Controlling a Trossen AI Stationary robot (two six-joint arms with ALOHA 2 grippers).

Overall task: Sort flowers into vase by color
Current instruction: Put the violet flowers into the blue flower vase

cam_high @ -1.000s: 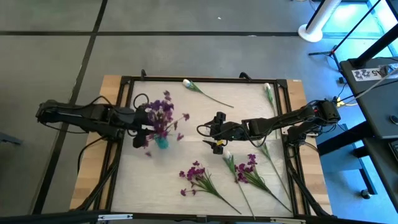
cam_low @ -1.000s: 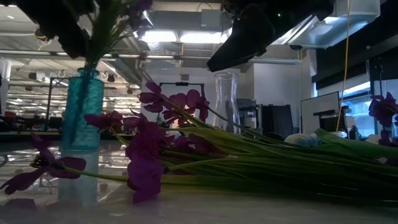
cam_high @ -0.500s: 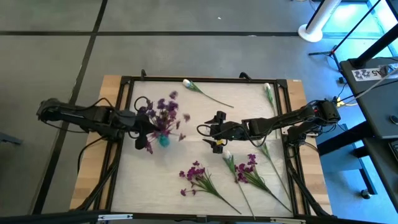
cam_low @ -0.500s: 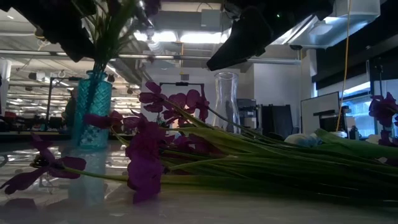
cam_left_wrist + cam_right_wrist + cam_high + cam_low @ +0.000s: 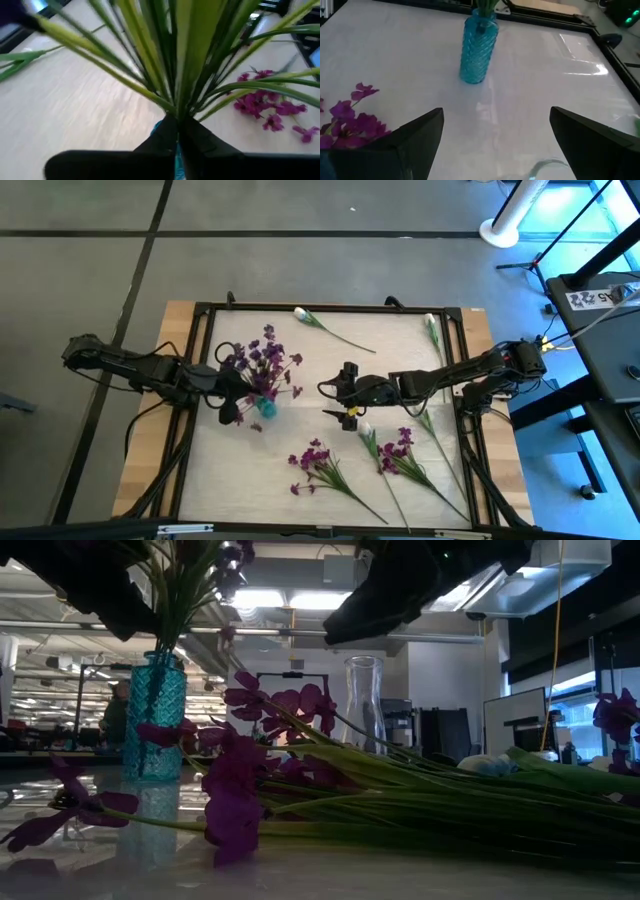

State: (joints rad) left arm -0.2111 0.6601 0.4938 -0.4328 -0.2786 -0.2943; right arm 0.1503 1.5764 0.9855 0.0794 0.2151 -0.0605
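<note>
Purple bunch [image 5: 258,363] and teal vase [image 5: 266,407] shifted slightly right since a second ago; vase now stands upright on table [image 5: 330,370].
Left gripper [image 5: 177,131] clamped on bunch's green stems just above vase mouth, stems inside vase.
Right gripper [image 5: 492,140] hovers mid-table, fingers spread wide, holding nothing.
Other purple sprays [image 5: 325,470] and white buds [image 5: 301,313] lie loose on table.
Clear vase [image 5: 364,705] stands beyond.
</note>
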